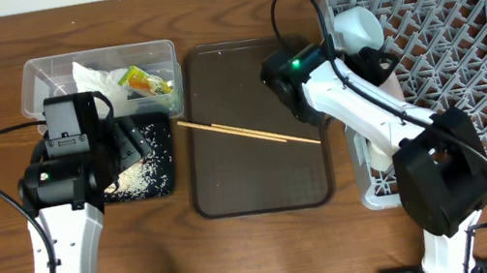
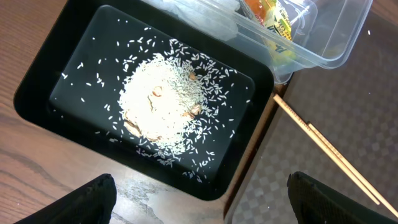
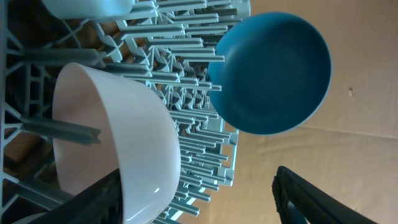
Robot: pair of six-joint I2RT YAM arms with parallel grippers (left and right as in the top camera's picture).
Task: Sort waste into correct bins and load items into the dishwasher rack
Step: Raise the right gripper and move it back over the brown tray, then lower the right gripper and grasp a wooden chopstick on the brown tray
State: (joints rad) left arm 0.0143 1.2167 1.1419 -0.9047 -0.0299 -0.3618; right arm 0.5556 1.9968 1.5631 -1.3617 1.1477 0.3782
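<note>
The clear tub [image 1: 42, 70] holds crumpled tissue [image 1: 97, 79] and the snack wrapper [image 1: 144, 79]. The black tray [image 2: 43, 81] holds a heap of rice [image 2: 161, 102]. My left gripper [image 2: 211, 202] is open and empty above that tray's near corner. Two chopsticks [image 1: 248, 133] lie on the brown serving tray. The grey rack [image 1: 452, 94] holds the dark blue dish [image 3: 270, 71] on edge and a white bowl [image 3: 118, 130]. A pale bowl rim [image 3: 87, 6] shows beside it. My right gripper [image 3: 205, 199] is open at the rack, one finger beside the white bowl. A white cup is in view in the rack.
The dark brown serving tray [image 1: 260, 178] lies between the black tray and the rack. The black tray sits against the clear tub and the serving tray's left edge. Cables run over the table at the left and above the right arm.
</note>
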